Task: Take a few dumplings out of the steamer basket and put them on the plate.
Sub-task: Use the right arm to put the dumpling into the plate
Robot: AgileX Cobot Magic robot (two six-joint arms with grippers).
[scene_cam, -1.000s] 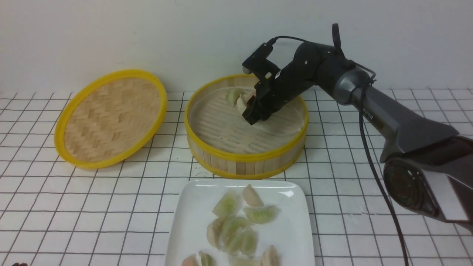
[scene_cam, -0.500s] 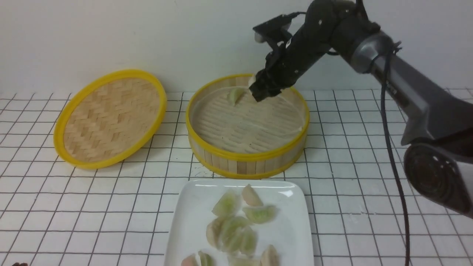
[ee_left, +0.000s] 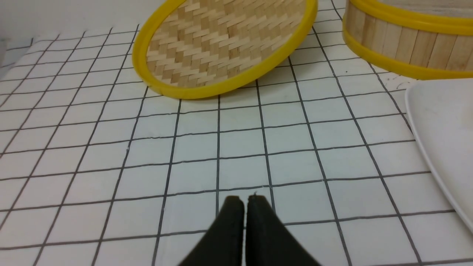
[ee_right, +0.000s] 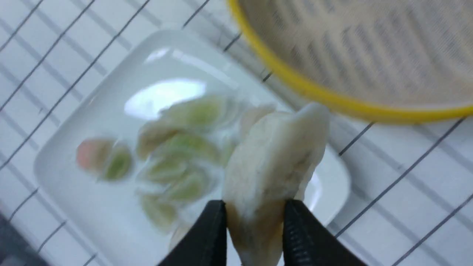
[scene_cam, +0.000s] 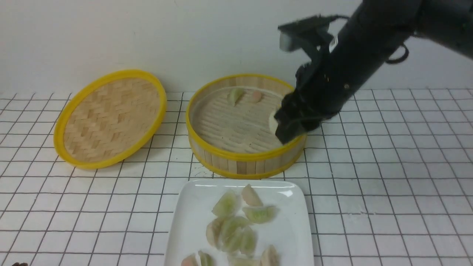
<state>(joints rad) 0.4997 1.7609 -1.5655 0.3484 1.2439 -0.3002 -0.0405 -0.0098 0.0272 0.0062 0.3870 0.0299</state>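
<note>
My right gripper (scene_cam: 282,131) is shut on a whitish dumpling (ee_right: 271,173) and holds it in the air above the near right rim of the steamer basket (scene_cam: 244,157). In the front view only a sliver of that dumpling (scene_cam: 273,121) shows beside the black fingers. Two dumplings stay at the back of the basket, a pale green one (scene_cam: 235,95) and a pinkish one (scene_cam: 256,96). The white plate (scene_cam: 188,221) lies in front of the basket with several dumplings (scene_cam: 236,225) on it. My left gripper (ee_left: 244,201) is shut and empty, low over the tiles left of the plate (ee_left: 439,125).
The shallow woven lid (scene_cam: 111,116) with its yellow rim leans on the tiled surface left of the basket. It also shows in the left wrist view (ee_left: 221,48). A white wall stands close behind the basket and lid.
My right gripper has lifted the whitish dumpling from the back of the basket, risen, then swung toward the near right rim. A pinkish dumpling it hid now shows. The left arm has not moved.
</note>
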